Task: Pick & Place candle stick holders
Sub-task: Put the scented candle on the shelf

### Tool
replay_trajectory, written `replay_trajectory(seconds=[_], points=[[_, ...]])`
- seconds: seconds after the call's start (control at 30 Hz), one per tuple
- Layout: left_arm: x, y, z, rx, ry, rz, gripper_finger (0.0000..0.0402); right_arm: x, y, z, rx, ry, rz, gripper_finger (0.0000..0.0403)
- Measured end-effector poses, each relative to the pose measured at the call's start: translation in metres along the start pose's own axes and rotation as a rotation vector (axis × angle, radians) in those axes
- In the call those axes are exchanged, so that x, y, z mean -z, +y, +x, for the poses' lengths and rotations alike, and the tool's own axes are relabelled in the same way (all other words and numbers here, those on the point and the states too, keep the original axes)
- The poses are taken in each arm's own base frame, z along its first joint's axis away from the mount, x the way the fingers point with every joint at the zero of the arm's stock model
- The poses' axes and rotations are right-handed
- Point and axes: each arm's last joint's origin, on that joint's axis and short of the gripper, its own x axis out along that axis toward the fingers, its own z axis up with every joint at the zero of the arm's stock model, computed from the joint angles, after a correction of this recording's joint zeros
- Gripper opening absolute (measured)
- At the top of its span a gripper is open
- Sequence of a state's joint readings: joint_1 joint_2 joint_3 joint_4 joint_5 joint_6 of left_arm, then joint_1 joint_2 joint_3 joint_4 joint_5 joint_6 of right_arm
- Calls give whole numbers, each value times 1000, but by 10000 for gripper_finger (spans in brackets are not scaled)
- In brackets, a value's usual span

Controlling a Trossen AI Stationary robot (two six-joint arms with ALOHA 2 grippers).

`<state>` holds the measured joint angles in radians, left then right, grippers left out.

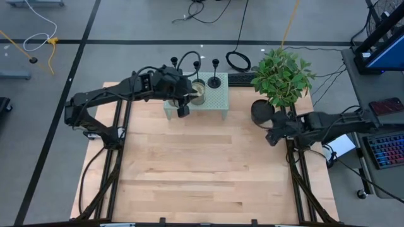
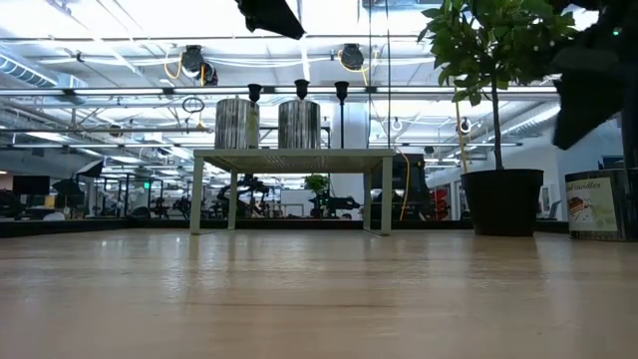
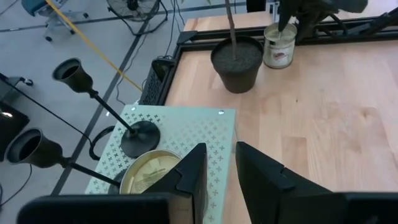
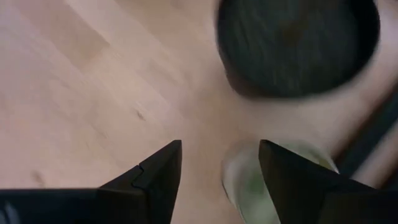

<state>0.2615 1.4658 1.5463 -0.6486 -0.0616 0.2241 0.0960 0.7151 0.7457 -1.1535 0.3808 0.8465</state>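
Three black candle stick holders stand by their round bases on a small green perforated stand [image 1: 218,101] at the table's far edge. In the low view their cups show in a row [image 2: 254,92] [image 2: 301,88] [image 2: 342,90]. Two of them show in the left wrist view [image 3: 140,137] [image 3: 28,148]. My left gripper [image 1: 183,107] [image 3: 217,171] hangs open and empty above the stand's near edge, beside a glass jar [image 3: 149,177]. My right gripper [image 1: 273,135] [image 4: 221,174] is open above a white-labelled candle jar [image 4: 273,183] at the right.
A potted plant [image 1: 281,79] in a black pot [image 3: 236,62] stands at the far right, next to the labelled candle jar [image 2: 595,204]. Two ribbed glass jars [image 2: 237,124] [image 2: 299,124] share the stand with the holders. Bare wooden table [image 1: 202,170] spreads toward the near edge.
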Motion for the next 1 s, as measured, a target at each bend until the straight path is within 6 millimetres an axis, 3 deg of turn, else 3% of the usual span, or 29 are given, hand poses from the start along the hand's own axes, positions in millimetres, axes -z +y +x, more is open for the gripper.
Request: replay_trajectory(seconds=[0.17, 0.6, 0.83, 1.0], points=[[0, 0, 0, 0, -1, -4, 93, 5, 0, 11, 81, 193, 59, 191], [0, 0, 0, -1, 3, -20, 93, -2, 12, 38, 230, 326, 34, 178], [1, 0, 0, 0, 6, -19, 93, -1, 13, 42, 273, 347, 28, 130], [1, 0, 0, 1, 9, -19, 93, -1, 13, 43, 309, 350, 36, 73]])
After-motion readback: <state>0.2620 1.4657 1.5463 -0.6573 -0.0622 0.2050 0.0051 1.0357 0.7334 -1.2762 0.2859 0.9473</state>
